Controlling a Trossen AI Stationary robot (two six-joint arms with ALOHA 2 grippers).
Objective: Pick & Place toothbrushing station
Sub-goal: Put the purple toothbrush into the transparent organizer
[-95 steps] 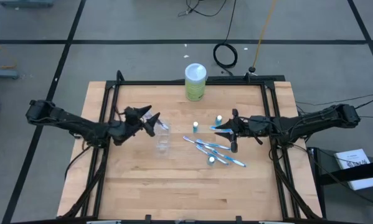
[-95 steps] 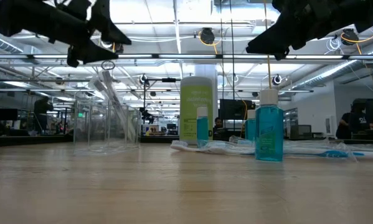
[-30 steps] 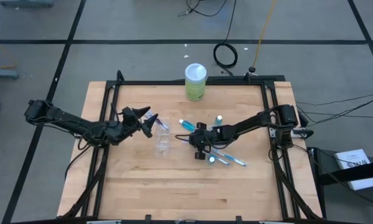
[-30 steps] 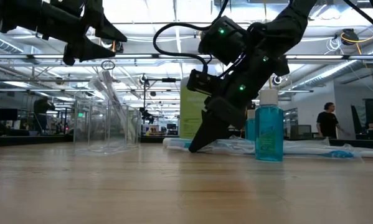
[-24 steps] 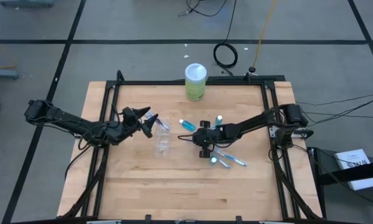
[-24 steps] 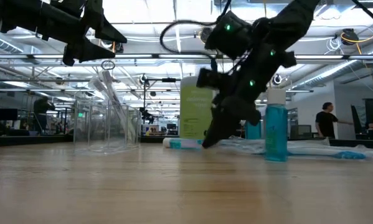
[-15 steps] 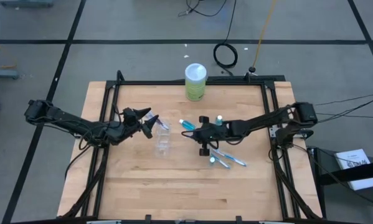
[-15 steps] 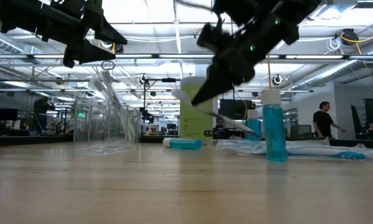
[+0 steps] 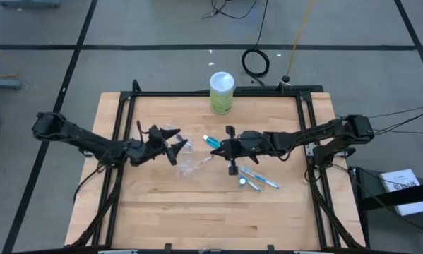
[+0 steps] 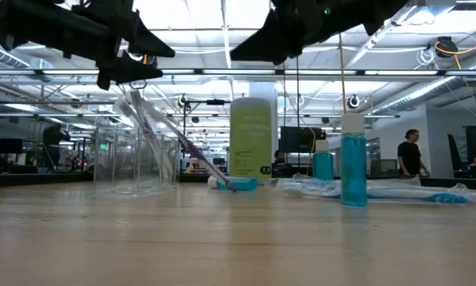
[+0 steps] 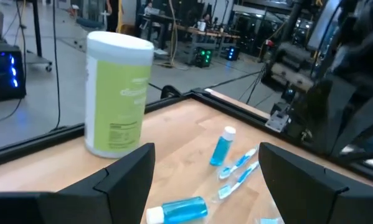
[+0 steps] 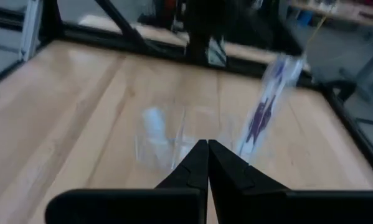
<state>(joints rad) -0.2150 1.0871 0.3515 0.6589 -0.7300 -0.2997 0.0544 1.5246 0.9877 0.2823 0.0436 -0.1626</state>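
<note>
A small clear cup stands on the table left of centre, and a wrapped toothbrush stands slanted in it. A second toothbrush slants from the cup down to the table by a lying teal tube; whether it leans on the cup I cannot tell. My left gripper is open and empty, just left of the cup and above it. My right gripper is shut, raised just right of the cup; nothing shows between its fingers. More toothbrushes lie right of centre.
A green canister with a white lid stands at the far middle of the table. One teal tube stands behind my right arm, another among the lying toothbrushes. A black frame runs round the table. People move in the room behind.
My right gripper has risen from the table holding a toothbrush and gone toward the table's left edge, up to the cup. That toothbrush is no longer in its fingers and now slants from the cup down to the table. My left gripper has shifted slightly toward the cup.
</note>
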